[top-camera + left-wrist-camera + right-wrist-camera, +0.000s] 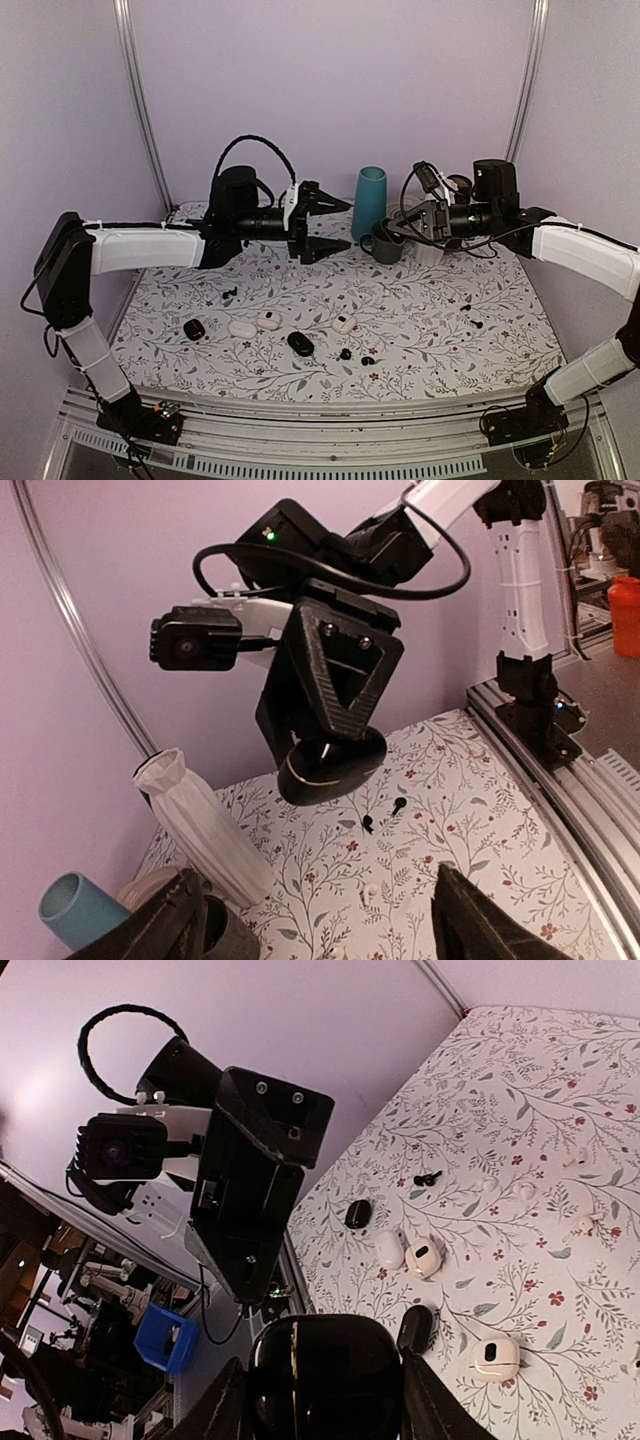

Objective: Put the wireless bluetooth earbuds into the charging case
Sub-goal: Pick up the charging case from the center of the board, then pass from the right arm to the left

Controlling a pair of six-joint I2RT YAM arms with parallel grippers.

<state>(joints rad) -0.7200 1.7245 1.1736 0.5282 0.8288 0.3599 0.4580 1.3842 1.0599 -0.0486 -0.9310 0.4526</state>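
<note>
My right gripper is clenched on a black case, held up off the floral table at about 1 o'clock. My left gripper hangs released at 12 o'clock, its fingers spread wide with nothing between them, facing the right one. A teal cup stands between the two. The earbuds, two tiny black buds, lie loose on the table at 6 o'clock, near the front edge. Another black case sits just beside them at their 9 o'clock, and a white case at their 12.
</note>
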